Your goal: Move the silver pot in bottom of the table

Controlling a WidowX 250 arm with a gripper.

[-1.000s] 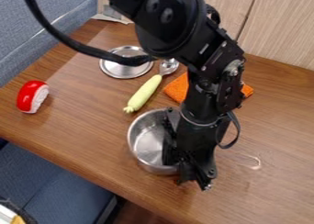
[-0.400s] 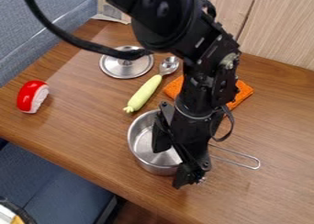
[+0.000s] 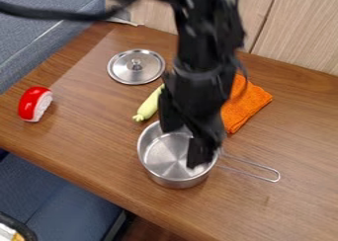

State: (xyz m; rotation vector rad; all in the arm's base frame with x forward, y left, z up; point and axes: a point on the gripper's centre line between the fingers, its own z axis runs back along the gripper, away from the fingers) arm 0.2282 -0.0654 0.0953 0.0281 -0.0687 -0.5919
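Gripper (image 3: 185,145) hangs over the silver pot (image 3: 165,155), its fingers seemingly apart, clasping nothing; the pot stands upright beneath it, near the lower edge of the table (image 3: 86,129), which I judge removes the need to grip.

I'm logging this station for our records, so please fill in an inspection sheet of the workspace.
Surface: brown wood-grain table.
Job's things: silver pot, upright; wire handle points to picture right.
Clutter: metal lid, knob up; orange cloth; red-and-white toy; pale green handle, partly hidden.
Gripper: over the pot, fingers apart.
Cables: black cable, upper left.
Surroundings: blue upholstery; pale wood panel.
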